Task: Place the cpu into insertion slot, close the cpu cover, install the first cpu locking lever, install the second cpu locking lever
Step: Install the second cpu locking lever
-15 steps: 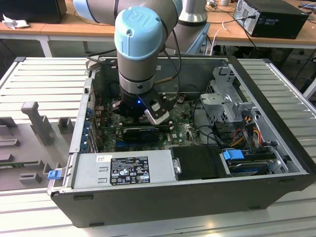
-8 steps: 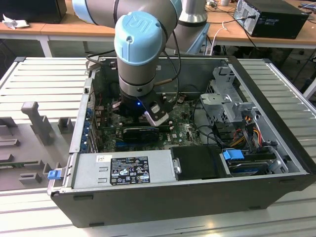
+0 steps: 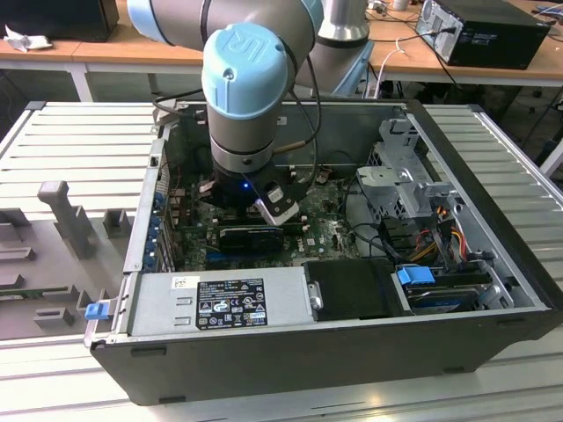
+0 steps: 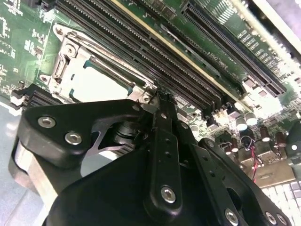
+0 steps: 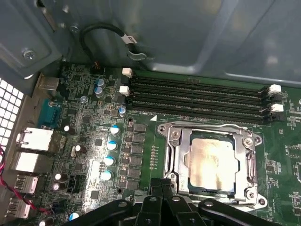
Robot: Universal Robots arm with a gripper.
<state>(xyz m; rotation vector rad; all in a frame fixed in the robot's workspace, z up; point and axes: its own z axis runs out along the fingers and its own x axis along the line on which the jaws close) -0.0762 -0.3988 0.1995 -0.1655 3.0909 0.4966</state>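
With the pale tan-silver square cpu [image 5: 210, 162] seated under the silver-grey metal frame cpu cover [image 5: 175, 162], the black pincer [image 5: 162, 184], fingers together and empty, hovers at the socket's edge, seemingly working a locking lever.

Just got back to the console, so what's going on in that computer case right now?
The arm has reached down into the open computer case, with its end effector right at the edge of the insertion slot. The cpu already sits in the slot, and the cpu cover lies closed flat around it. The end effector's fingers are together at the frame's edge.
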